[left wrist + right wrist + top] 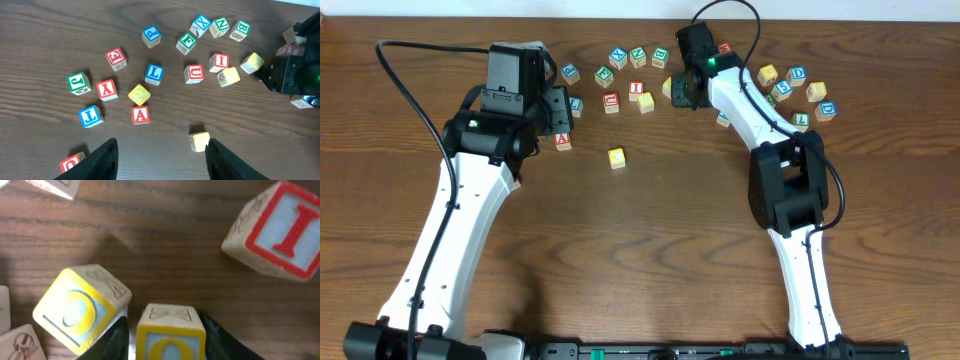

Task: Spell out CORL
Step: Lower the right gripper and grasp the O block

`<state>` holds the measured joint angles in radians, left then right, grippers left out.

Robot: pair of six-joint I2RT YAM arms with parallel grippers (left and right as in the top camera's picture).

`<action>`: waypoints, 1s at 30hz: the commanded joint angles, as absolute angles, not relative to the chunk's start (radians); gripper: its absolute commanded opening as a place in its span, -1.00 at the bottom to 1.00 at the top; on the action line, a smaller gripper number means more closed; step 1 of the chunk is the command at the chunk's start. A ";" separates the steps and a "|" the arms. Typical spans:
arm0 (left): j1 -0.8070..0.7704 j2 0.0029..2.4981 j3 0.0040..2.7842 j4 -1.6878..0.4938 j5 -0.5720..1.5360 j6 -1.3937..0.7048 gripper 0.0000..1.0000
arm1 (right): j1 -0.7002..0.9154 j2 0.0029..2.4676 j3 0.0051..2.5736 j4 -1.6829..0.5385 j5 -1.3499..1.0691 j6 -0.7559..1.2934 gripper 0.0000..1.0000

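Right gripper (163,339) straddles the yellow O cube (171,325), clamp unclear, so a finger may shove the near-left yellow neighbour cube (80,311); left gripper (161,149) hangs open.

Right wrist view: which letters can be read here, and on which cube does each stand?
"I", red: upper-right cube.
"O", yellow: near cube, between the fingers of the right gripper, cut by the frame edge.
Yellow round letter on the tilted cube at left: "O" or "C", cannot tell.
Corner cubes: no letters readable.
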<state>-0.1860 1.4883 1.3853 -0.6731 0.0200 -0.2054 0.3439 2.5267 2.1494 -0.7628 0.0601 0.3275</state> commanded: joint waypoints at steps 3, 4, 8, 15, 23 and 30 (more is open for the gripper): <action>-0.184 1.470 1.393 -0.673 0.014 -0.203 0.11 | 0.332 2.564 2.159 -0.744 0.061 0.320 -0.30; -0.184 1.470 1.393 -0.673 0.014 -0.203 0.11 | 0.332 2.561 2.160 -0.745 0.060 0.320 -0.32; -0.184 1.470 1.393 -0.672 0.014 -0.203 0.11 | 0.332 2.545 2.160 -0.753 0.061 0.316 -0.39; -0.184 1.470 1.393 -0.673 0.014 -0.203 0.11 | 0.334 2.498 2.160 -0.780 0.061 0.309 -0.52; -0.184 1.470 1.393 -0.672 0.014 -0.203 0.11 | 0.340 2.462 2.160 -0.847 0.046 0.309 -0.60; -0.184 1.470 1.393 -0.672 0.014 -0.203 0.11 | 0.374 2.459 2.160 -0.915 -0.136 0.309 -0.64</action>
